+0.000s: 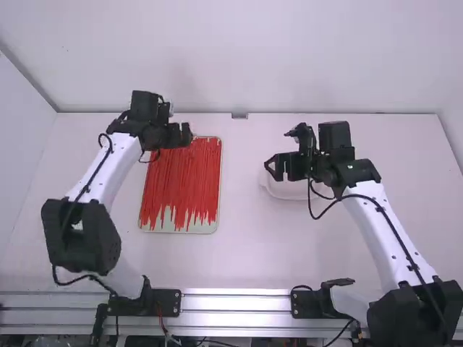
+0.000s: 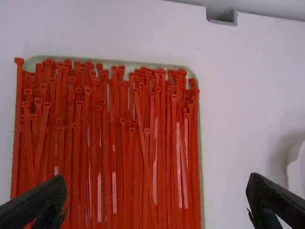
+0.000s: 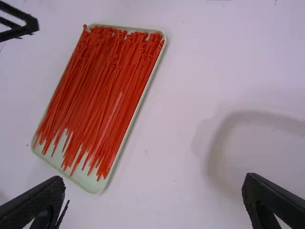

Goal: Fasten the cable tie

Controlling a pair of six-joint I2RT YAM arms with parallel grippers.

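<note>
Dozens of orange cable ties (image 1: 182,184) fill a tray (image 1: 179,229) nearer the table's left edge. In the high view the left claw (image 1: 176,136) hovers at the tray's far edge, and the right claw (image 1: 281,168) is over a white dish (image 1: 289,194), well apart from the ties. In the left wrist view the jaws are wide and empty with the tie heads beneath, so the pick should pinch one head, not a bunch. In the right wrist view the jaws are wide and empty, with the tray beyond.
</note>
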